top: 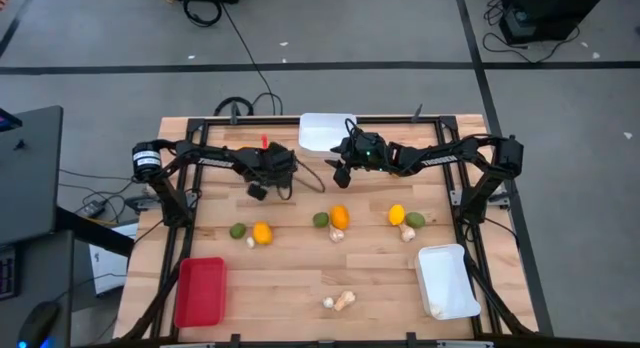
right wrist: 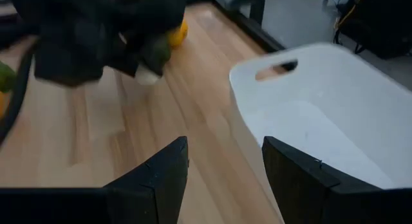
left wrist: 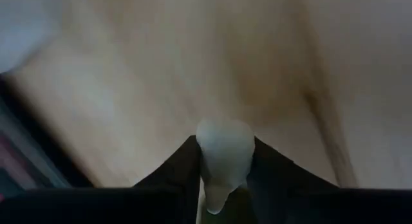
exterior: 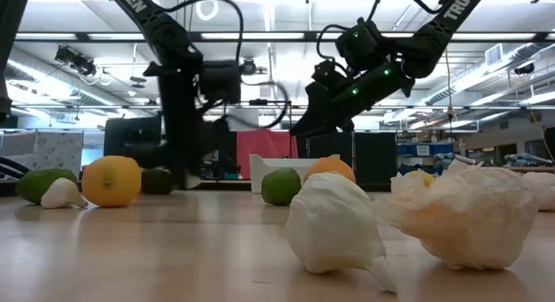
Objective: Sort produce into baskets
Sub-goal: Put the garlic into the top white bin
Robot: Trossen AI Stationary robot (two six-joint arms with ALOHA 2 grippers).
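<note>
Surface: wooden table [top: 300, 278] on a grey floor.
Baskets: red basket [top: 200, 291] at the near left corner, white basket [top: 447, 280] at the near right corner, second white basket [top: 322, 131] at the far edge; all three look empty.
Produce: citrus, green fruits and garlic bulbs lie across the table's middle.
Left gripper [top: 262, 184]: over the far middle, pinching a pale garlic bulb.
Right gripper [top: 343, 170]: beside the far white basket, fingers spread, holding nothing.
</note>
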